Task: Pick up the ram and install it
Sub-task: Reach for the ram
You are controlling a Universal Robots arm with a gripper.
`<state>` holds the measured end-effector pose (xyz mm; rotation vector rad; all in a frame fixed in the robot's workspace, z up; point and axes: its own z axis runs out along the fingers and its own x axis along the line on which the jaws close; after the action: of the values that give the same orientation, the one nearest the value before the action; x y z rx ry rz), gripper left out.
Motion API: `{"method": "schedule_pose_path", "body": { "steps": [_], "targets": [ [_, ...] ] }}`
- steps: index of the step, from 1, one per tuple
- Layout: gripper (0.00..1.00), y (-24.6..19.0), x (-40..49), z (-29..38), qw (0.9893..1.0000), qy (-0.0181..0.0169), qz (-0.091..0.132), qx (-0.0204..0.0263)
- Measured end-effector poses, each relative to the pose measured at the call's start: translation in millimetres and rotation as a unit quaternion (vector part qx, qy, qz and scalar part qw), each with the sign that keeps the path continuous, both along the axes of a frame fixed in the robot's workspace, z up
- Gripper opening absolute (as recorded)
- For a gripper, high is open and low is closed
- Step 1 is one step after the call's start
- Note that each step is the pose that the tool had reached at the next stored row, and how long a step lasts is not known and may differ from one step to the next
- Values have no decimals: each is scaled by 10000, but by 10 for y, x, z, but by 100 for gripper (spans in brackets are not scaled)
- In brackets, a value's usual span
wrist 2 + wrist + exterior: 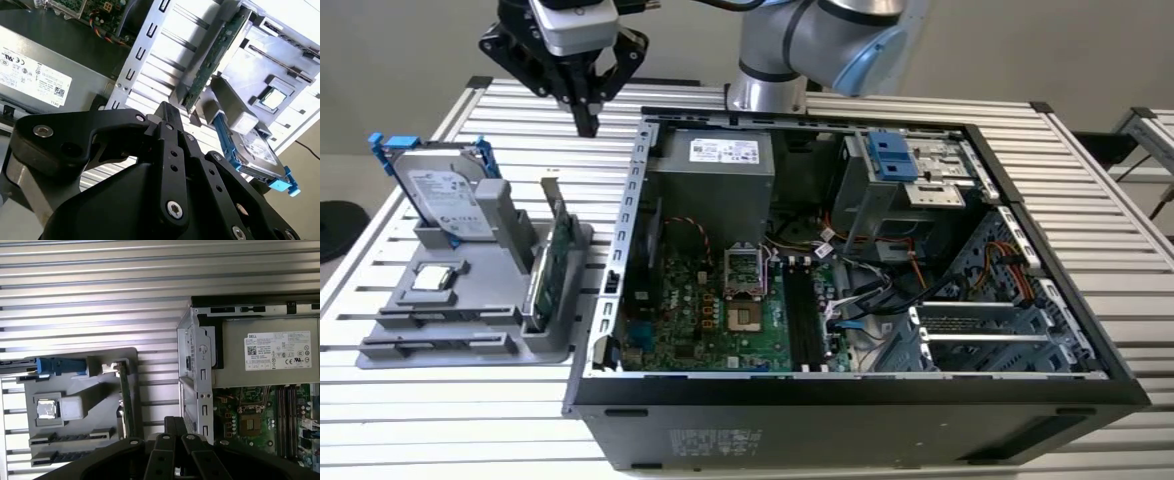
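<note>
The gripper hangs with its fingers pressed together and nothing between them, outside the computer case, just beyond the wall on the exterior view's left and near its rear corner.

On the desk beside that wall lies the gray tray. On the tray:
- The green card stands upright on the edge nearest the case.
- The hard drive leans farther from the case.

I cannot tell where the ram sits. It may be edge-on in the tray's two narrow dark slots, or in the memory slots inside the case.

Hazards, as I judge them:
- A descent with the fingers closed would strike a part instead of straddling it.
- The case wall's sheet-metal edge is close and could catch the gripper on a sideways move.
- The upright green card borders the tray slots and could be knocked or gripped by mistake.
</note>
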<state>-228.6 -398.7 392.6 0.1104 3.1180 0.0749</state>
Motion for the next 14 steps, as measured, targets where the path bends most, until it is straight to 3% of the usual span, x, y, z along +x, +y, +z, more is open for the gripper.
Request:
{"method": "schedule_pose_path", "body": {
  "steps": [14],
  "targets": [
    [0, 0, -218, 0, 10000, 0, 0, 0]
  ]
}}
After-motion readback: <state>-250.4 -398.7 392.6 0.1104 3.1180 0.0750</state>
